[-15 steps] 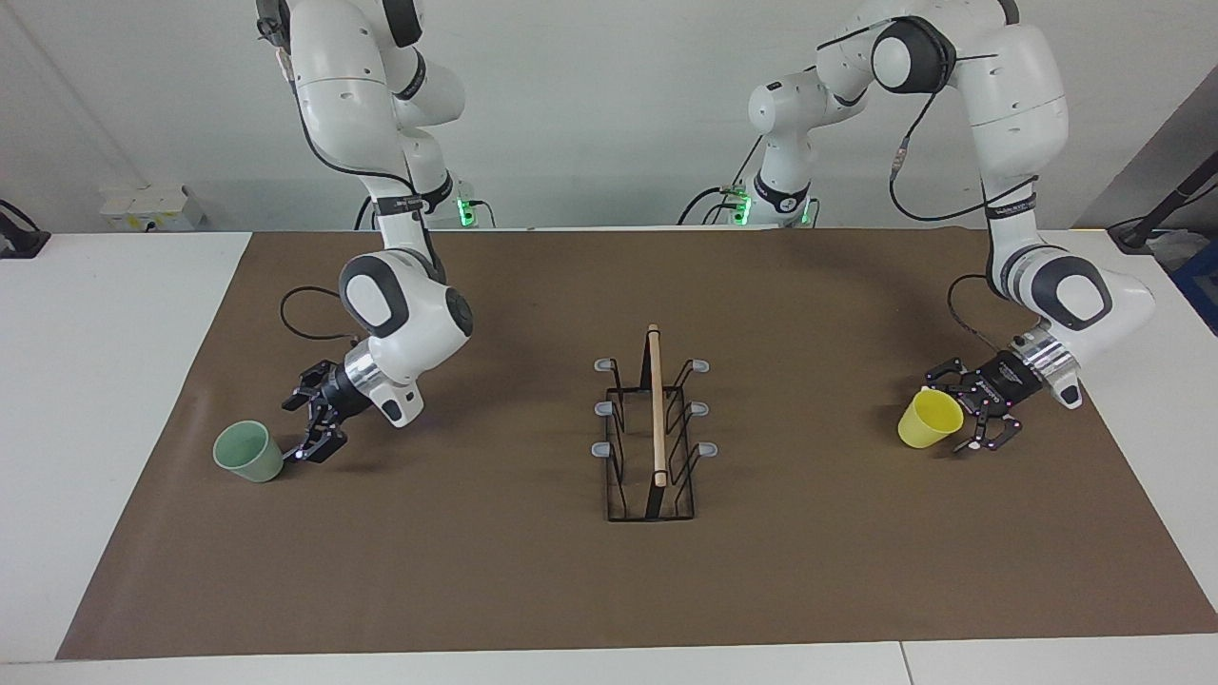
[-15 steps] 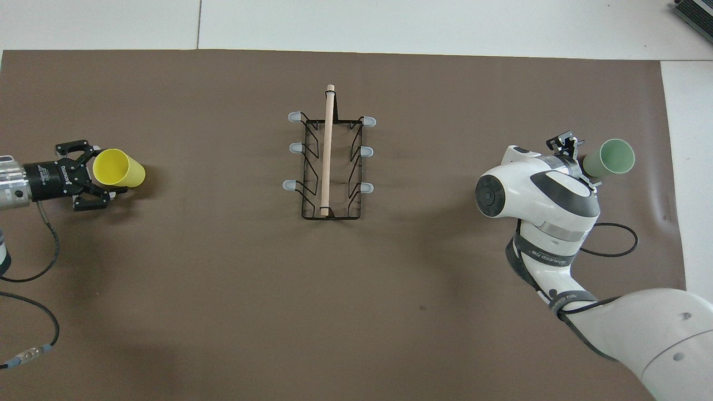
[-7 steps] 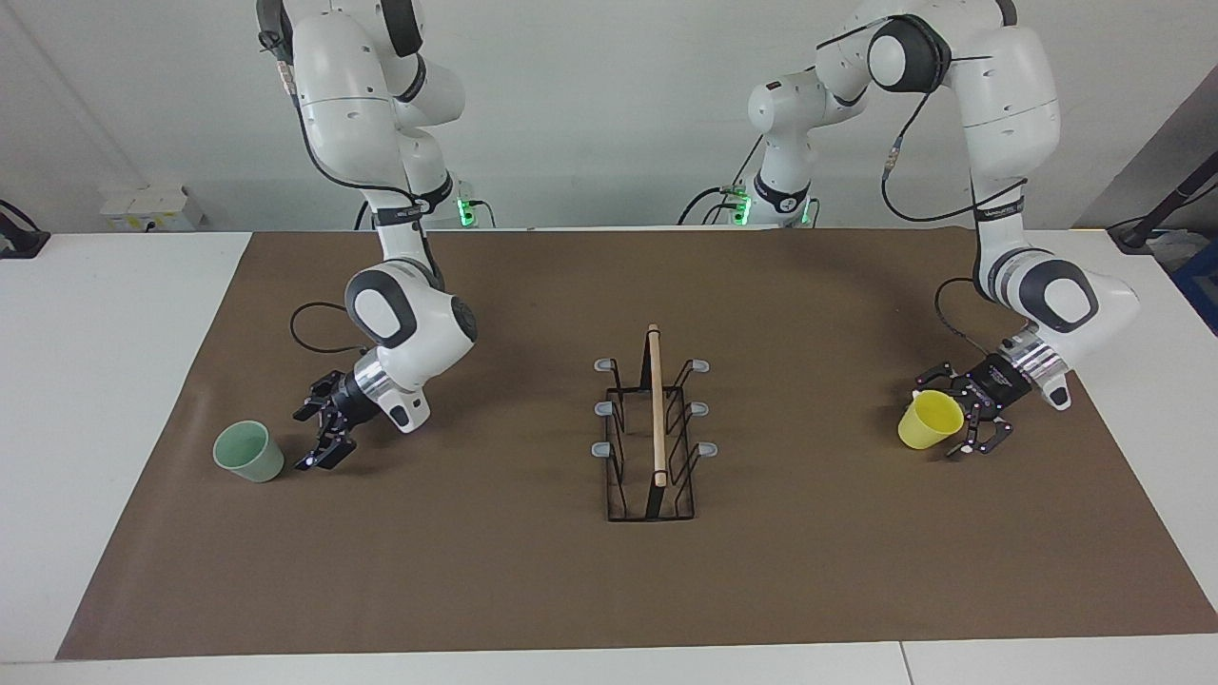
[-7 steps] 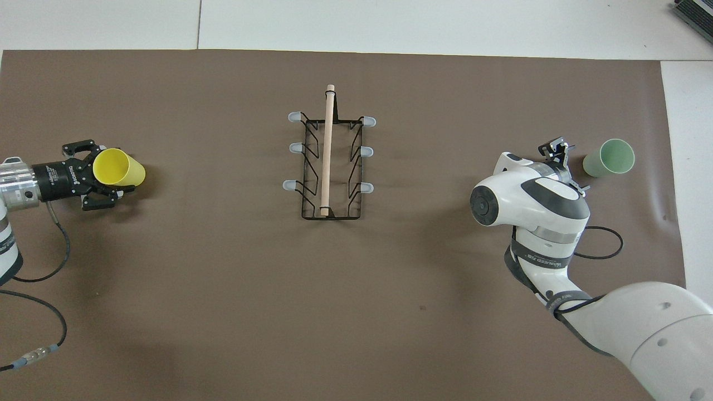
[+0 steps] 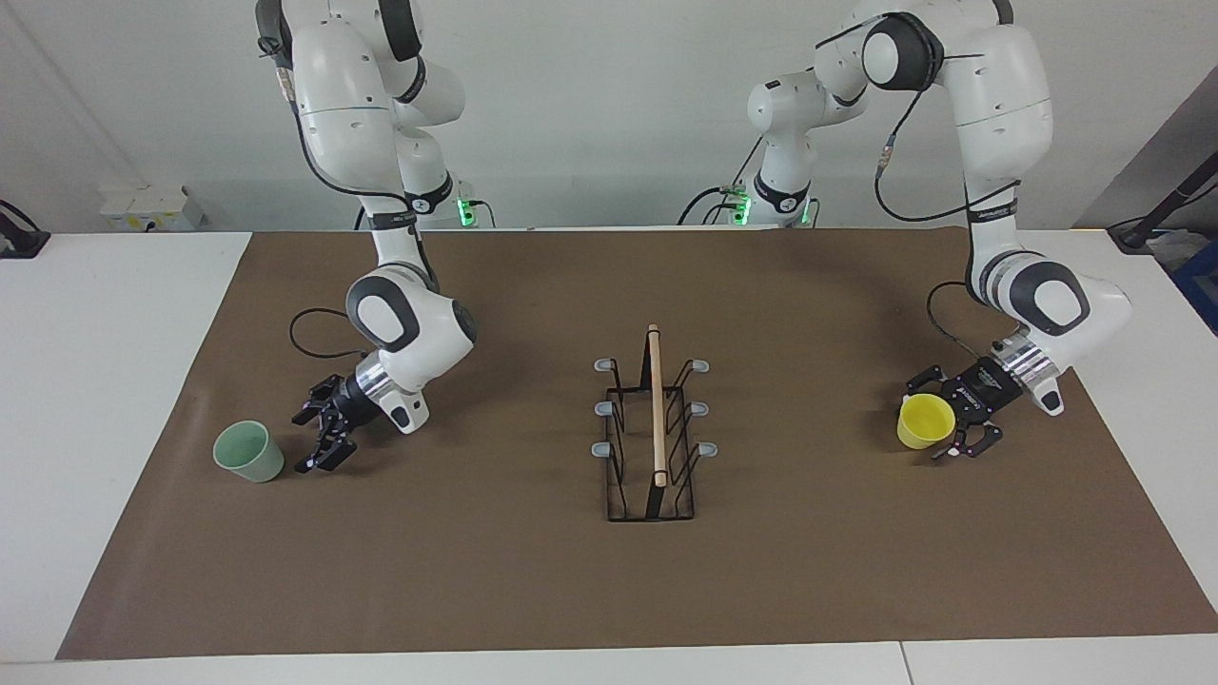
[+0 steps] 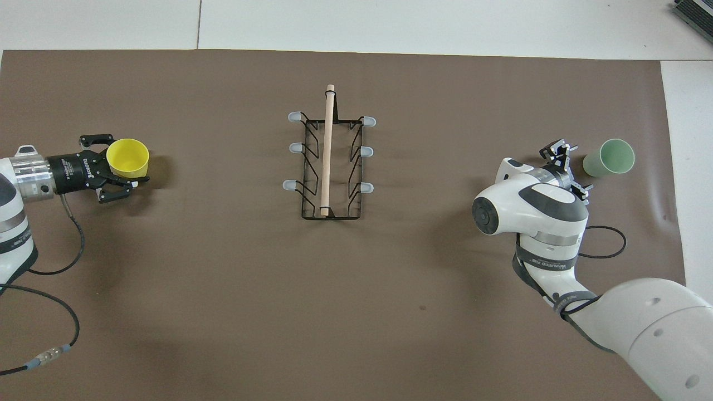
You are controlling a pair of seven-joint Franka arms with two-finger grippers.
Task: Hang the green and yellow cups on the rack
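Observation:
The yellow cup (image 5: 925, 421) (image 6: 128, 158) is at the left arm's end of the mat, tilted, with my left gripper (image 5: 934, 422) (image 6: 123, 162) closing on its sides. Whether it rests on the mat or hangs just above it, I cannot tell. At the right arm's end, the pale green cup (image 5: 248, 451) (image 6: 609, 158) stands upright. My right gripper (image 5: 318, 440) (image 6: 567, 166) is open, low beside that cup on its rack side, a small gap apart from it. The black wire rack (image 5: 656, 409) (image 6: 327, 156) with its wooden rod stands mid-table; its grey-tipped prongs are bare.
A brown mat (image 5: 533, 571) (image 6: 223, 278) covers most of the white table. A black cable loop (image 5: 306, 323) (image 6: 610, 245) lies on the mat by the right arm. Another cable (image 6: 55, 262) trails from the left wrist.
The left gripper began closing on the yellow cup and shifted a little toward the rack, tipping the cup's mouth that way. The right gripper came down beside the green cup.

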